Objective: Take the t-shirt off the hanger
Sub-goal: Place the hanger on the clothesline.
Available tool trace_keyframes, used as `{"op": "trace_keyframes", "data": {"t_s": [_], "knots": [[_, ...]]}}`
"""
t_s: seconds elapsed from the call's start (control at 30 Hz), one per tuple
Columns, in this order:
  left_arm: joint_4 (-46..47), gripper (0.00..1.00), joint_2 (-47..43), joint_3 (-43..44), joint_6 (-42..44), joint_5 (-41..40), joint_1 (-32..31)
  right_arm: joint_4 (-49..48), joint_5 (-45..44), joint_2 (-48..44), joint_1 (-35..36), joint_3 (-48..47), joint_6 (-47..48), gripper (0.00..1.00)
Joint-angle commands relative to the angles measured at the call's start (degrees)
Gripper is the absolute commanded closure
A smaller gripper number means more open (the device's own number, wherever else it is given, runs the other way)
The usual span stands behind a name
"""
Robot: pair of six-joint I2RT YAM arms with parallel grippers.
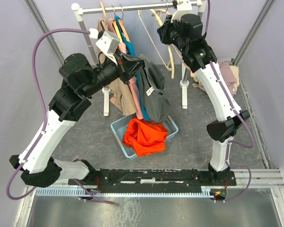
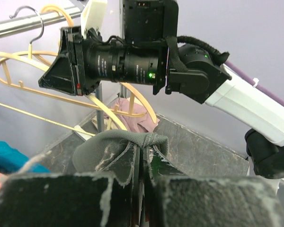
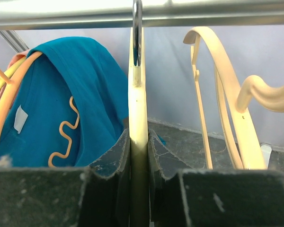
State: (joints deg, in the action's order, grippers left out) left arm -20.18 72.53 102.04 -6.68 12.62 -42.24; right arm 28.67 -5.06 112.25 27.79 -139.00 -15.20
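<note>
T-shirt (image 2: 114,144) bunched in left hand (image 2: 141,163); hanger (image 3: 137,109) curved, cream

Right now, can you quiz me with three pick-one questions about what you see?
1. Where is the orange cloth?
A. on a chair
B. in the bin
C. on a shelf

2. The left gripper pinches a shirt. What colour is it?
A. yellow
B. white
C. grey

3. What is the right gripper doing?
A. it is shut on the hanger
B. it is wide open in the air
C. it is shut on a sock

Answers:
1 B, the orange heap sits inside the light blue bin under the clothes.
2 C, the left wrist view shows grey fabric bunched between the fingers.
3 A, the right wrist view shows both fingers pressed against the cream hanger's neck.
</note>
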Motion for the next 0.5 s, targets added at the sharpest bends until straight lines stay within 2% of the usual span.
{"op": "trace_keyframes", "data": {"t_s": [0.0, 0.03, 0.17, 0.23, 0.47], "knots": [[3.08, 0.97, 0.35, 4.01, -2.38, 0.72, -0.19, -5.59, 1.09, -1.38, -0.54, -0.34, -0.95, 0.99], [3.24, 0.97, 0.45, 4.21, -2.45, 0.55, -0.23, -5.34, 1.18, -1.53, -0.63, -0.23, -0.97, 0.97], [4.07, 0.97, 0.66, 4.66, -2.55, -0.48, -0.2, -3.61, 1.25, -1.85, -1.02, -0.17, -1.24, 0.71], [4.37, 0.97, 0.99, 5.14, -2.47, -0.29, -0.26, -2.52, 1.76, -1.94, -1.59, -0.22, -2.04, 0.61], [6.76, 0.97, 1.56, 6.89, -3.28, -0.19, -0.21, -0.78, 3.45, -3.53, -2.5, -0.97, -2.77, 0.52]]}}
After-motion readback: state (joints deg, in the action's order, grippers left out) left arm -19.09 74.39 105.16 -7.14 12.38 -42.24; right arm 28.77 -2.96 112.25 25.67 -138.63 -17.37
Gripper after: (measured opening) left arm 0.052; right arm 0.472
